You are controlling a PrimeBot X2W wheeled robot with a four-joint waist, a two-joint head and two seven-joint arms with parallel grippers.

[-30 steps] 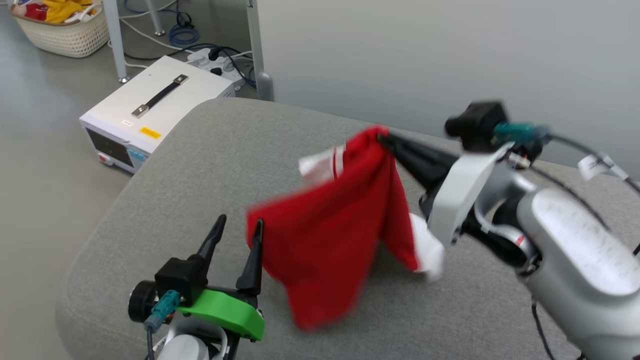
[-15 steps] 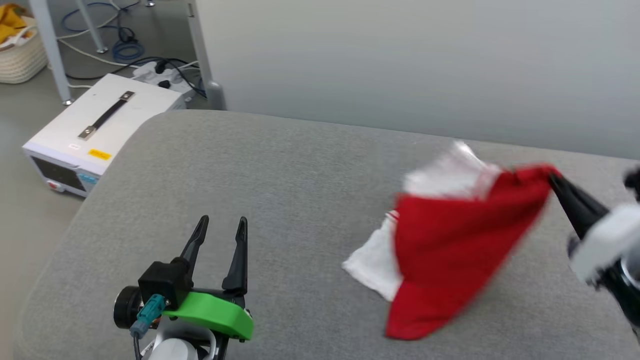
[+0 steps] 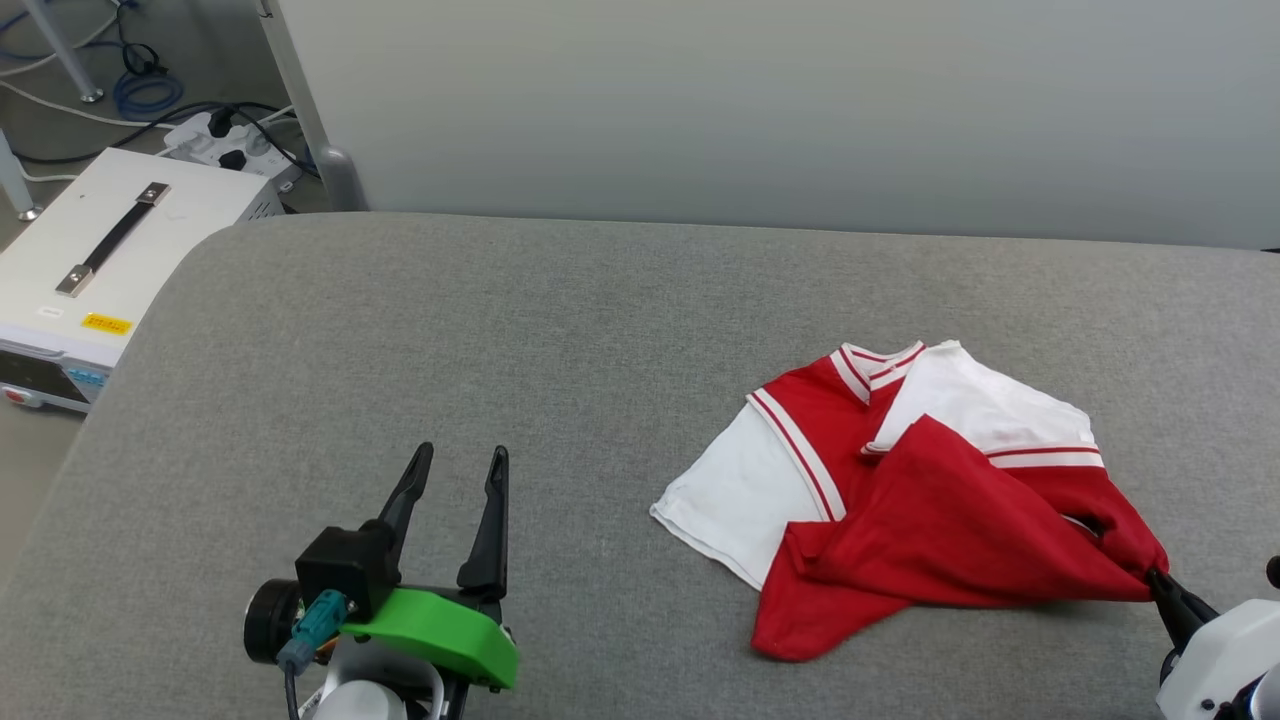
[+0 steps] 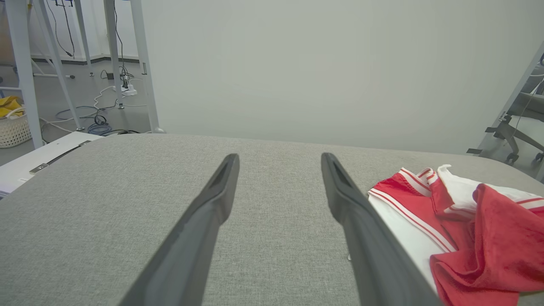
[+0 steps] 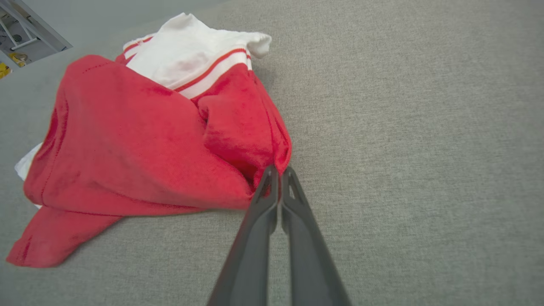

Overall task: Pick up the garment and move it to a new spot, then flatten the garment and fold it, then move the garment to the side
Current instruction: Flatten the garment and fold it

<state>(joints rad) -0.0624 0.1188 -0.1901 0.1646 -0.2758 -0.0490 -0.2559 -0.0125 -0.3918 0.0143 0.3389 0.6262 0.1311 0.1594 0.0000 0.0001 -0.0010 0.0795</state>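
Garment: I count one, crumpled on the right half of the grey pad. From my left I see one white box on the floor. Next is my left gripper, its two fingers apart and empty, well clear of the garment. My right gripper is pinched onto the garment's red corner.

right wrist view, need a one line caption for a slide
Right gripper shut on one edge of the crumpled red and white garment, which lies on the grey surface.
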